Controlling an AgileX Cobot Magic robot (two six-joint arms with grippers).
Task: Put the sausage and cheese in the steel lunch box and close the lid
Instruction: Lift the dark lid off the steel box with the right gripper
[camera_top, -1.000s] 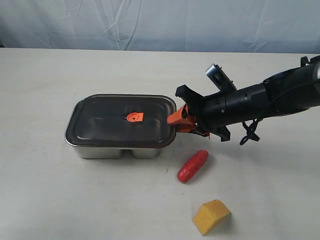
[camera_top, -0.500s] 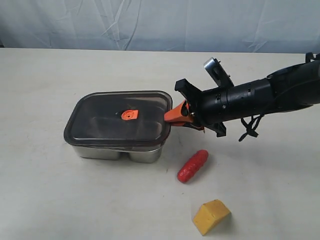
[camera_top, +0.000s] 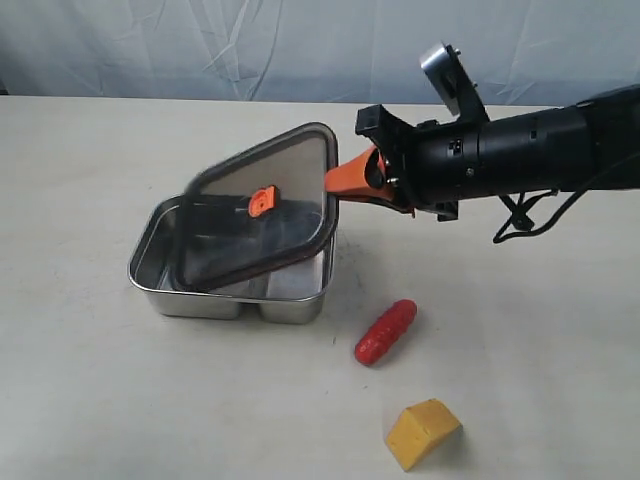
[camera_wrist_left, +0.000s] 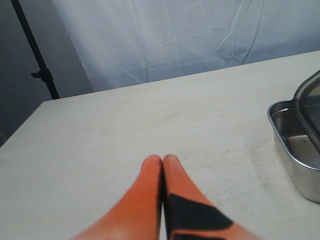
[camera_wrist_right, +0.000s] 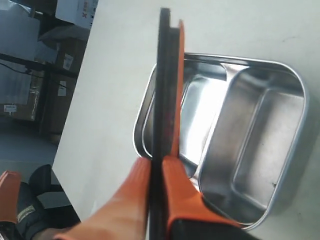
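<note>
The steel lunch box (camera_top: 160, 290) (camera_wrist_right: 280, 150) (camera_wrist_left: 295, 170) sits left of centre, its two compartments bare. My right gripper (camera_top: 335, 182) (camera_wrist_right: 156, 162) is shut on the right edge of the dark lid (camera_top: 262, 205) (camera_wrist_right: 166, 80), which tilts up on that side while its left edge rests in the box. An orange valve (camera_top: 262, 200) marks the lid's centre. The red sausage (camera_top: 386, 331) lies on the table right of the box. The yellow cheese (camera_top: 422, 432) lies nearer the front edge. My left gripper (camera_wrist_left: 163, 160) is shut on nothing, over bare table left of the box.
The pale table (camera_top: 90, 400) spreads around the box. A wrinkled white curtain (camera_top: 250, 45) hangs behind it. The right arm (camera_top: 520, 150) reaches in from the right, above the table.
My right gripper has closed on the lid's right edge and lifted it, so the lid now tilts steeply up off the box. Sausage and cheese have not moved.
</note>
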